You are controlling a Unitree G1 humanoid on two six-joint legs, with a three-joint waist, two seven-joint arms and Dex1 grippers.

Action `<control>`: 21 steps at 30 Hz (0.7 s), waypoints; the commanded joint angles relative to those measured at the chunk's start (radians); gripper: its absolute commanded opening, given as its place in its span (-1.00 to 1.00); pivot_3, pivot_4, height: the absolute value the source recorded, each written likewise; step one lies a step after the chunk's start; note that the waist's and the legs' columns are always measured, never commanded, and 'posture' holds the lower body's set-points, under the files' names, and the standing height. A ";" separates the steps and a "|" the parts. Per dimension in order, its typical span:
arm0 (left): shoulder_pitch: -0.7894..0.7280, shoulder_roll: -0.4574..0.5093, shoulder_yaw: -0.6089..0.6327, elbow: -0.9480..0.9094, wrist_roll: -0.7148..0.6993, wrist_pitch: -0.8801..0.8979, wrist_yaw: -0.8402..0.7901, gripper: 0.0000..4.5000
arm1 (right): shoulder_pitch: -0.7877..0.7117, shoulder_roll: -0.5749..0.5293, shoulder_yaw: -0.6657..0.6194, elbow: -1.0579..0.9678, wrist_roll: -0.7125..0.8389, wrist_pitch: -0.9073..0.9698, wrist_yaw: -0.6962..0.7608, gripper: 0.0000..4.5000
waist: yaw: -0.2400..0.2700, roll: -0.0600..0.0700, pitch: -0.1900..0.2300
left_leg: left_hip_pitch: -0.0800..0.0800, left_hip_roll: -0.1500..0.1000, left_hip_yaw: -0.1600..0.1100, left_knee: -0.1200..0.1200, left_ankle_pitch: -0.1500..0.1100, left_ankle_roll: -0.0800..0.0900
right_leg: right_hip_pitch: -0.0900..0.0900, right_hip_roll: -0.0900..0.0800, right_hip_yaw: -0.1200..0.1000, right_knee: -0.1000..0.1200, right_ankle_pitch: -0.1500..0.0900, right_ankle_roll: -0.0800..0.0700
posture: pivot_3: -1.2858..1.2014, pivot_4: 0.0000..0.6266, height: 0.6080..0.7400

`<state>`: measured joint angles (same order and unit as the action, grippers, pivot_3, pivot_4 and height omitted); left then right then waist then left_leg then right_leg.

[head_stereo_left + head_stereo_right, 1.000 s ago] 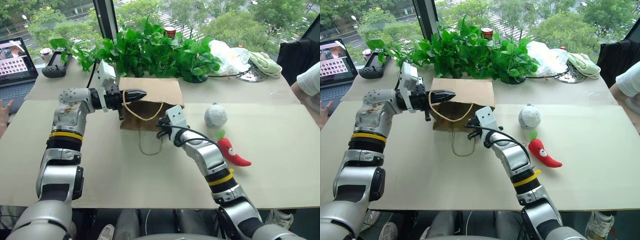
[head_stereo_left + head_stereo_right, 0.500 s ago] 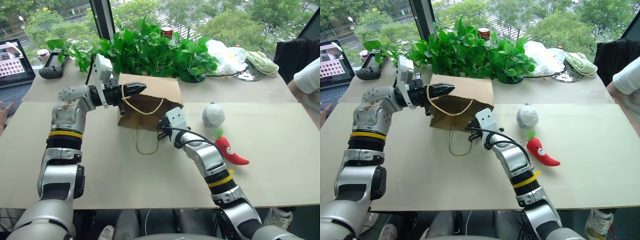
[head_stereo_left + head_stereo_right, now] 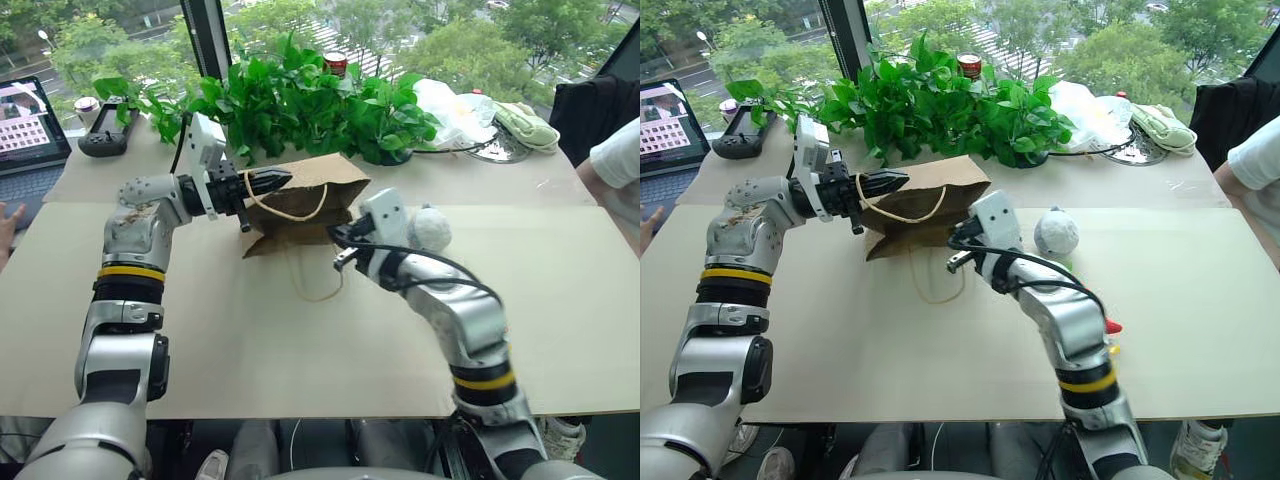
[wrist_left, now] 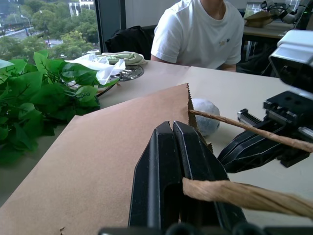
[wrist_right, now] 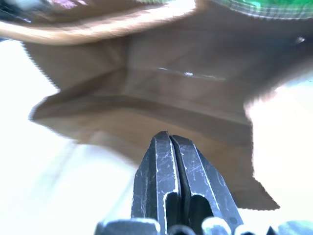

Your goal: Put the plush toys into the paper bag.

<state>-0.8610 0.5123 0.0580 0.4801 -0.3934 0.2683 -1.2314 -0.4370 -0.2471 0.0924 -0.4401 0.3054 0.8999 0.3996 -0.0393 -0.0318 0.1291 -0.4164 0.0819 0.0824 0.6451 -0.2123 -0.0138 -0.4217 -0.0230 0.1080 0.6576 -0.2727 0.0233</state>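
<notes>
Moved: right gripper (image 3: pixel 958 243) has risen off the table and shifted right, away from the paper bag.
Left gripper (image 3: pixel 272 181): clenched on one cord handle (image 3: pixel 290 214).
Right gripper: clenched, nothing visibly held.
Risk: bag hangs by one handle — may tip or fold shut.
Toys: grey ball (image 3: pixel 1056 232) just right of right gripper; red chili (image 3: pixel 1110 326) mostly hidden behind its arm.

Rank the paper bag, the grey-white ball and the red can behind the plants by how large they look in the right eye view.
1. Paper bag: clearly the largest.
2. Grey-white ball.
3. Red can: looks smallest, but it stands farthest from the camera, half hidden by leaves, so its true size against the ball is unsure.
</notes>
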 commanded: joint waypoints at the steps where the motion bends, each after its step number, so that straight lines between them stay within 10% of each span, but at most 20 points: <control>1: -0.007 0.009 0.020 -0.045 -0.021 0.009 0.005 -1.00 | -0.004 -0.067 -0.115 -0.065 0.061 0.051 0.022 -0.97 | 0.001 0.000 0.000 | 0.000 0.000 0.000 0.000 0.000 0.000 | 0.000 0.000 0.000 -0.001 0.000 0.000 | 0.03 -0.52 0.65; 15: -0.009 0.004 0.025 -0.045 -0.023 0.015 0.004 -1.00 | -0.113 -0.180 -0.178 0.414 -0.132 -0.042 -0.144 0.98 | -0.006 0.000 0.000 | 0.001 -0.001 0.000 -0.001 0.000 0.000 | -0.001 0.000 0.002 -0.001 0.000 0.000 | 0.03 -0.52 0.65; 21: -0.016 -0.001 0.023 -0.043 -0.021 0.014 0.006 -1.00 | -0.163 -0.139 -0.178 0.563 -0.165 -0.094 -0.187 0.98 | -0.004 0.000 0.000 | 0.001 -0.001 0.000 0.000 0.000 0.000 | 0.000 0.000 0.002 -0.001 0.000 0.000 | 0.03 -0.52 0.65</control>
<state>-0.8559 0.5097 0.0645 0.4658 -0.3957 0.2868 -1.2271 -0.5850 -0.3907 -0.0833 0.0998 0.1520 0.8349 0.2218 -0.0429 -0.0317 0.1291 -0.4153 0.0809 0.0826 0.6446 -0.2119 -0.0142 -0.4216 -0.0230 0.1097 0.6570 -0.2728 0.0232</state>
